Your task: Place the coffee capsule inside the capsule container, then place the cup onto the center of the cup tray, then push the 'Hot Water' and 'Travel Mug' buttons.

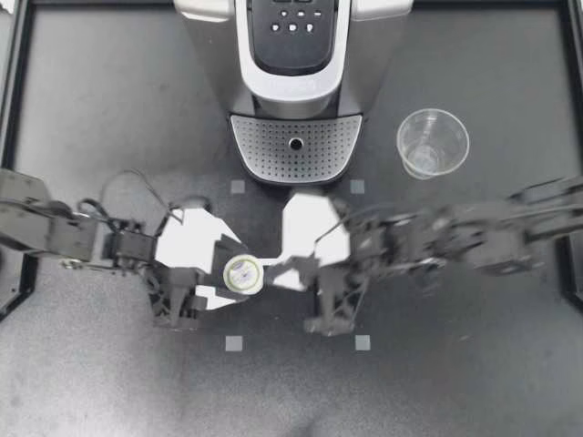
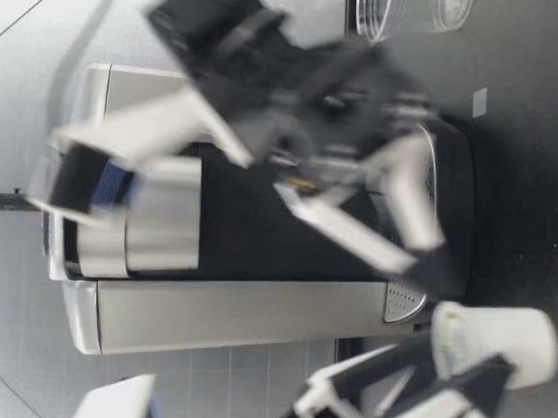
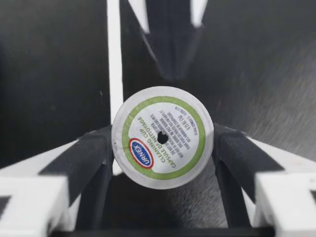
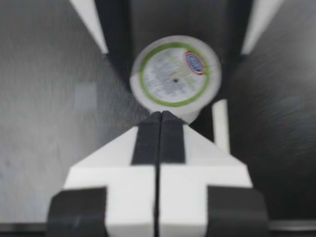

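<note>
The coffee capsule (image 1: 243,272), white with a green-ringed foil lid, is held lid up above the table in front of the coffee machine (image 1: 291,64). My left gripper (image 1: 234,274) is shut on it, one dark finger (image 3: 94,153) against each side of the capsule (image 3: 163,137). My right gripper (image 1: 276,269) is shut on nothing, its tips just beside the capsule (image 4: 175,74). In the low view the capsule (image 2: 491,343) sits low by the table in my left gripper (image 2: 476,370), and the right arm is blurred in front of the machine. The clear plastic cup (image 1: 433,143) stands upright at the machine's right.
The perforated cup tray (image 1: 296,146) lies at the machine's foot, with the button panel (image 1: 291,23) on top. Small grey square marks (image 1: 234,343) dot the dark table. A black frame (image 1: 18,137) borders the table.
</note>
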Controlling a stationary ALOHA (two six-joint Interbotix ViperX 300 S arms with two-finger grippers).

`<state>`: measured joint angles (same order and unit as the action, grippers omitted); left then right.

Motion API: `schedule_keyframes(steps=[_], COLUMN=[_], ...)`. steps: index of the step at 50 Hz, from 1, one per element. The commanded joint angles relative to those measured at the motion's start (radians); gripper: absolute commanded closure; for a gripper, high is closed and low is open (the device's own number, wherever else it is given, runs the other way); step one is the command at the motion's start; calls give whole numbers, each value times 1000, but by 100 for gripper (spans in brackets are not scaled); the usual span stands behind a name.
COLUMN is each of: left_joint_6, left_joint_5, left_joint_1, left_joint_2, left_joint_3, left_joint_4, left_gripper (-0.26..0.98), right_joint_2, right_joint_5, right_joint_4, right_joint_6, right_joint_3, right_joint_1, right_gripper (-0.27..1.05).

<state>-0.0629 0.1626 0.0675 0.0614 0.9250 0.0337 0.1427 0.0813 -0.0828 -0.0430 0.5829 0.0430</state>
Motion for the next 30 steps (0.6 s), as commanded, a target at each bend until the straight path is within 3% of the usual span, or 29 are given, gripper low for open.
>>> schedule_keyframes(steps=[1, 15, 30], left_joint_6=[-21, -81, -83], left_joint_5=[5, 6, 11], left_joint_1=[-3, -3, -3], left_joint_2=[69, 186, 209], left_joint_3=[-3, 20, 20], left_joint_4=[-5, -5, -5], left_gripper=[23, 23, 23], right_joint_2=[-97, -255, -262], right_joint_5=[63, 446, 653], right_joint_4=[-5, -5, -6], right_joint_6=[-25, -86, -78], right_joint_3=[20, 183, 215], right_joint_1=[-49, -184, -224], right_gripper=[79, 79, 79])
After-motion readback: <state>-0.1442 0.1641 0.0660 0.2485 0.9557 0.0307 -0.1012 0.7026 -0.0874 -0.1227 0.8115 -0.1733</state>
